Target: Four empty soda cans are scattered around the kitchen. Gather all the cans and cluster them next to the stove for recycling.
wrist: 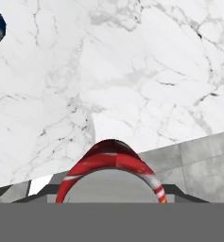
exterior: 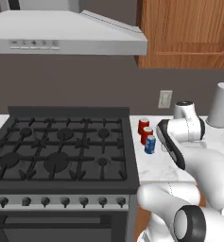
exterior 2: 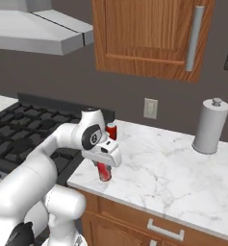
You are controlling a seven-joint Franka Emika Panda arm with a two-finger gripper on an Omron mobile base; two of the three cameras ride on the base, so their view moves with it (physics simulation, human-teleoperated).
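Here, fingers pinching a red soda can (exterior 2: pixel 104 171) over the marble tabletop (exterior 2: pixel 173 168) — cans (exterior: pixel 146 134) clustered at the stove's (exterior: pixel 61 151) three o'clock could topple if bumped.

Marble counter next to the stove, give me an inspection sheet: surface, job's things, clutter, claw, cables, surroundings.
Surface: white marble counter, veined, right of the black gas stove.
Job's things: red soda can with silvery top under the claw, near the counter's front edge; two more red cans and a blue can in a row close to the stove's right side.
Clutter: white paper towel roll, upright at the back.
Claw: white two-finger claw shut on the red soda can; whether the can touches the counter cannot be told.
Cables: nothing seen.
Surroundings: wall outlet, grey range hood, wooden cabinet.
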